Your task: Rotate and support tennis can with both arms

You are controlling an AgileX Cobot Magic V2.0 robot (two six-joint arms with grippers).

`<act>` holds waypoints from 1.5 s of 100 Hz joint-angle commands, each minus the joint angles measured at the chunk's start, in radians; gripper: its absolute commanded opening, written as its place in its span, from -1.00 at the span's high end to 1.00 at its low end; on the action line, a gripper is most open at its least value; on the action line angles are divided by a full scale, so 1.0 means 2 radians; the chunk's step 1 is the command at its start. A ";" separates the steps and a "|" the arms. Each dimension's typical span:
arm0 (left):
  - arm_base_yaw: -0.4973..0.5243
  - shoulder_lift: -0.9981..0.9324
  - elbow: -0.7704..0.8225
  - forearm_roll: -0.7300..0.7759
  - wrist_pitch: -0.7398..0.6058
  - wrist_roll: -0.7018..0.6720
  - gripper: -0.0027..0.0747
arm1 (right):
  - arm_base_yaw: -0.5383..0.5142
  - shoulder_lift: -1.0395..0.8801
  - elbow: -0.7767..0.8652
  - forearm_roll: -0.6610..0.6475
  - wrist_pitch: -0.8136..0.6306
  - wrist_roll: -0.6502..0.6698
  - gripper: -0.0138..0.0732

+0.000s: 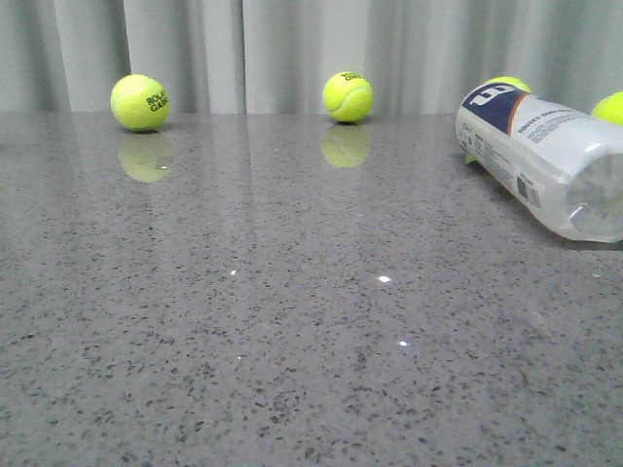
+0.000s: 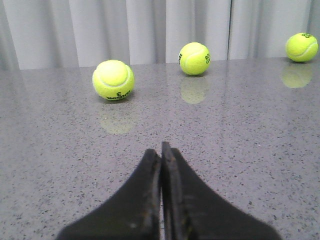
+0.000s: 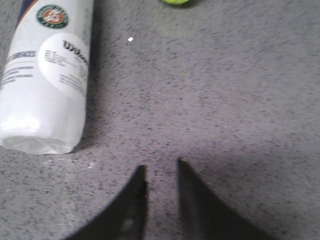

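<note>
The left gripper (image 2: 161, 150) shows only in the left wrist view: its two dark fingers (image 2: 145, 200) are pressed together to a thin seam, holding nothing, just above the grey speckled counter (image 2: 240, 150). The right gripper (image 3: 161, 170) shows only in the right wrist view: its fingers (image 3: 192, 200) stand a narrow gap apart with bare counter between them, also holding nothing.

From the right gripper, the tennis can (image 3: 47, 75) lies on its side toward eleven o'clock, near but apart from the fingers. Its clear end points toward the gripper. Here the label reads best: a round green and orange Roland Garros logo (image 3: 52, 16), a white oval with a slanted black Wilson wordmark and lines of print too small to read. A sliver of a yellow-green ball (image 3: 174, 1) sits at twelve o'clock.

In the front view neither gripper appears. The can (image 1: 545, 161) lies at about two o'clock on the counter, tilted, its navy panel with a white W (image 1: 492, 95) at the far end. Two balls peek out behind it (image 1: 508, 85) (image 1: 610, 107). The far left ball (image 1: 140, 102) carries dark lettering that starts "ROLA" over "GAR"; the middle ball (image 1: 348, 96) has print too small to read.

The left wrist view shows three balls beyond the fingers. The nearest (image 2: 113, 80), at eleven o'clock, bears a "3".
</note>
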 commanded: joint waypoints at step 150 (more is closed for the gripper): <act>0.001 -0.013 0.022 -0.006 -0.044 -0.002 0.98 | 0.106 0.460 -0.434 0.157 0.128 -0.196 -0.02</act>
